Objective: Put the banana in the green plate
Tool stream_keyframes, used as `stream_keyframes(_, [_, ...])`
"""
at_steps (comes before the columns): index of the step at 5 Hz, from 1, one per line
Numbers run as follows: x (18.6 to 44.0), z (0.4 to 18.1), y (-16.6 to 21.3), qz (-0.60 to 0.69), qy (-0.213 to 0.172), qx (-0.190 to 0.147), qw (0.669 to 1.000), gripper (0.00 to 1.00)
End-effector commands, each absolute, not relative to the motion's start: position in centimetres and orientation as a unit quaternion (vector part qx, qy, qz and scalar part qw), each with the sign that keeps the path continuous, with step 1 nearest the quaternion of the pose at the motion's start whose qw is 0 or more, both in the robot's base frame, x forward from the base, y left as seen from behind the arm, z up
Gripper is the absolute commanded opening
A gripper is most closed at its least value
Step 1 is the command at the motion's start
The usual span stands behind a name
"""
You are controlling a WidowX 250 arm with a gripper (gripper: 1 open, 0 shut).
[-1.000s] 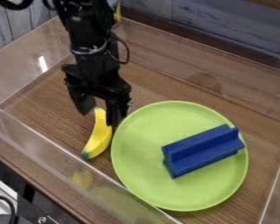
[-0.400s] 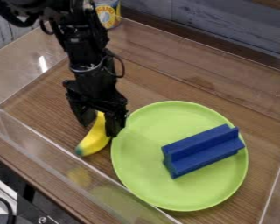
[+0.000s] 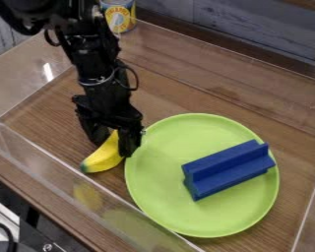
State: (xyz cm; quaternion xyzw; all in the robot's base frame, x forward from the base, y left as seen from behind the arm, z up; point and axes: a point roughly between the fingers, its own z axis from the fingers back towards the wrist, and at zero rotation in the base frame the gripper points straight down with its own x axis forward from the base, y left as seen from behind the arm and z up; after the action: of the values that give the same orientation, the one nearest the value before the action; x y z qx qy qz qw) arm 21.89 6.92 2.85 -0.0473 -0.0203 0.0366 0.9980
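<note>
Claw point(image 3: 111, 140) apart over banana point(image 3: 103, 156), left of centre; green plate point(image 3: 160, 179) at lower right, blue ridged block point(image 3: 230, 170) on it.

Blue ridged block point(image 3: 228, 170), rectangular, is lying on the right half of the round green dish, running diagonally in frame. Can point(image 3: 118, 16) with yellow-and-white colouring is standing at the top edge of the frame, left of centre, partly cut off. Surface point(image 3: 200, 81) is showing brown wood grain. Clear see-through side panel point(image 3: 68, 182) is running along the near-left edge, catching light. Grey wooden planks point(image 3: 239, 31) are forming the backdrop at top right. Dark cable point(image 3: 3, 232) is curving in the bottom-left corner.
</note>
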Motion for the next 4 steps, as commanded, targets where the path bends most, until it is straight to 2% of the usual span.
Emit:
stream_keyframes(1, [22.13, 2.53, 7.27, 0.038, -0.025, -0.044, 0.998, 1.0])
stream_keyframes(2, [22.23, 2.32, 7.3, 0.037, -0.025, -0.045, 0.998, 0.0])
stream_keyframes(3, [22.37, 2.32, 7.3, 0.037, -0.023, -0.046, 0.998, 0.0])
stream_keyframes(4, [22.51, 2.27, 7.22, 0.038, -0.02, -0.048, 0.998, 1.0])
